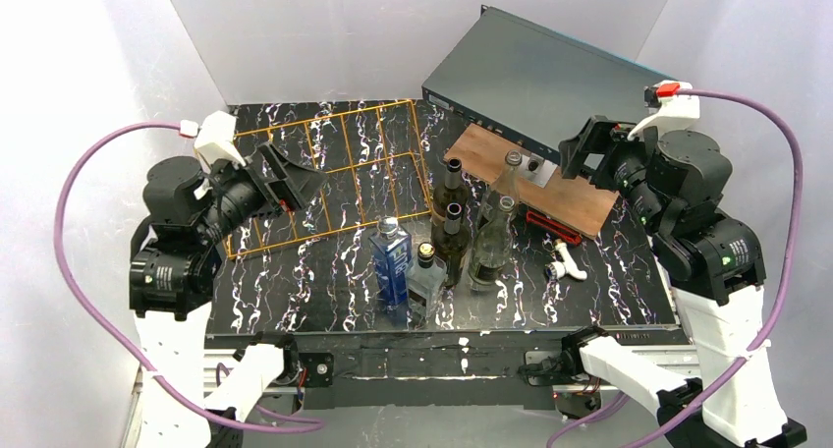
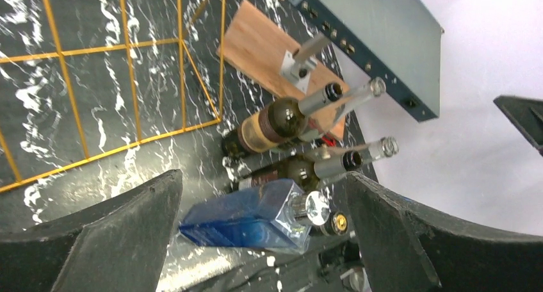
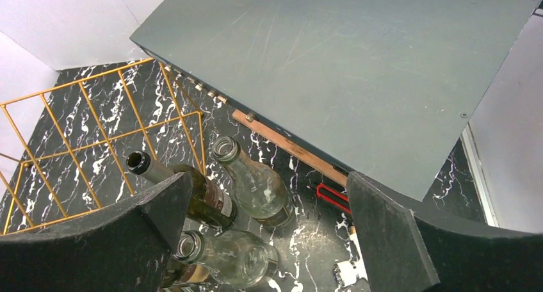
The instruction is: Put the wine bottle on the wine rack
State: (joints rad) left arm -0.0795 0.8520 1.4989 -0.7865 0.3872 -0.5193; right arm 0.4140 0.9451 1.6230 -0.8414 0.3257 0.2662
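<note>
The orange-gold wire wine rack [image 1: 324,168] lies at the back left of the marble table; it also shows in the left wrist view [image 2: 128,81] and the right wrist view [image 3: 96,132]. Two dark wine bottles [image 1: 451,188] [image 1: 454,240] stand upright in a cluster at the table's middle, beside two clear bottles [image 1: 506,185] [image 1: 491,244]. In the left wrist view the dark bottles [image 2: 282,122] [image 2: 301,170] are apart from the fingers. My left gripper [image 1: 295,181] hovers open and empty over the rack's near left. My right gripper [image 1: 587,148] hovers open and empty above the board, right of the bottles [image 3: 192,189].
A blue square bottle [image 1: 391,266] and a small gold-capped bottle [image 1: 425,281] stand in front of the cluster. A brown wooden board [image 1: 550,188] leans by a grey metal box [image 1: 540,75] at the back right. A red item [image 1: 555,222] and a white item [image 1: 567,264] lie right of the bottles.
</note>
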